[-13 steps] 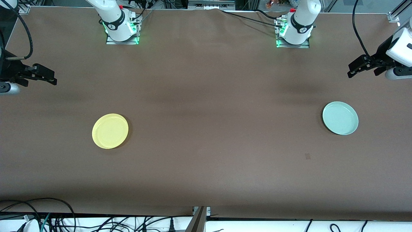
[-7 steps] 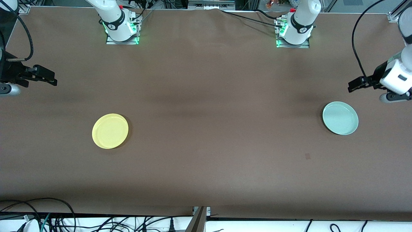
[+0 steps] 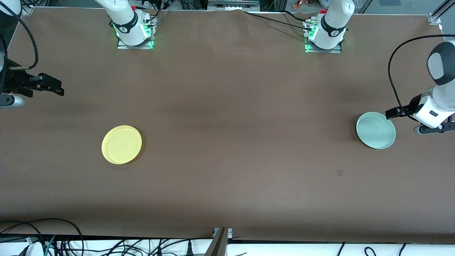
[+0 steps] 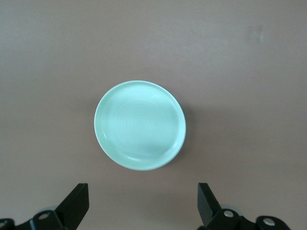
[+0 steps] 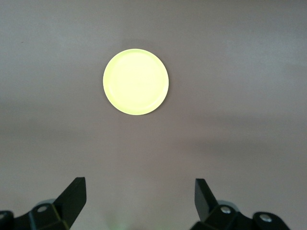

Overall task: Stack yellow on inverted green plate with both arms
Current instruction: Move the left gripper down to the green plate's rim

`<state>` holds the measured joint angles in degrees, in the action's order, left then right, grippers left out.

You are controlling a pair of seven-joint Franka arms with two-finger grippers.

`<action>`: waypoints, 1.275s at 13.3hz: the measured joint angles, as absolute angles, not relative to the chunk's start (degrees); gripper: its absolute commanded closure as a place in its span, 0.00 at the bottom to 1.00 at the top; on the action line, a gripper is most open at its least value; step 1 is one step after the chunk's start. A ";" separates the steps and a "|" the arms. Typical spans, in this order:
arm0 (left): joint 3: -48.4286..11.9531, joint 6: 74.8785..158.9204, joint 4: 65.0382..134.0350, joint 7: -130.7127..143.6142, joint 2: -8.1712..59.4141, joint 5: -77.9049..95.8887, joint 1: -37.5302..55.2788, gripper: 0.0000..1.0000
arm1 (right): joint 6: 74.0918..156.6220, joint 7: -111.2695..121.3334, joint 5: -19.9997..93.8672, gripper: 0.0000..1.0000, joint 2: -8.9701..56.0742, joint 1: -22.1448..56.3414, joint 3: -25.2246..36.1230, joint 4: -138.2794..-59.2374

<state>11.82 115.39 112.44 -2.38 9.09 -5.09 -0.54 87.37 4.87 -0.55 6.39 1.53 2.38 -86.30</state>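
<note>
The yellow plate [image 3: 121, 144] lies rim up on the brown table toward the right arm's end; it also shows in the right wrist view [image 5: 135, 81]. The pale green plate [image 3: 376, 130] lies rim up toward the left arm's end and shows in the left wrist view [image 4: 140, 124]. My left gripper [image 3: 390, 113] is open and empty, over the table just beside the green plate's rim; its jaws [image 4: 141, 206] stand wide apart. My right gripper [image 3: 57, 88] is open and empty over the table's edge at the right arm's end, well apart from the yellow plate; in its own wrist view [image 5: 139, 199] the jaws are wide apart.
The brown table [image 3: 227, 124] carries only the two plates. A small dark mark [image 3: 340, 172] lies on the cloth nearer the front camera than the green plate. Cables [image 3: 53, 241] hang along the front edge.
My left gripper has come down toward the green plate, from high at the table's end to just beside its rim. My right gripper has barely moved. Both plates lie still.
</note>
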 measured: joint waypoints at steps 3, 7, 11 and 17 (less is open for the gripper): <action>11.83 122.99 117.14 -8.50 10.48 -5.10 -3.87 0.00 | 87.37 4.87 -0.56 0.00 6.57 1.54 2.38 -86.30; 11.78 132.67 118.37 -17.67 18.06 -4.99 -9.72 0.00 | 87.37 4.87 -0.63 0.00 6.60 1.54 2.38 -86.29; 11.66 140.80 118.42 -23.95 25.44 -2.12 -13.72 0.00 | 87.37 4.87 -0.65 0.00 6.63 1.54 2.38 -86.28; 9.76 144.33 118.30 -23.99 28.29 -1.43 -15.37 0.19 | 87.37 4.87 -0.66 0.00 6.65 1.54 2.38 -86.28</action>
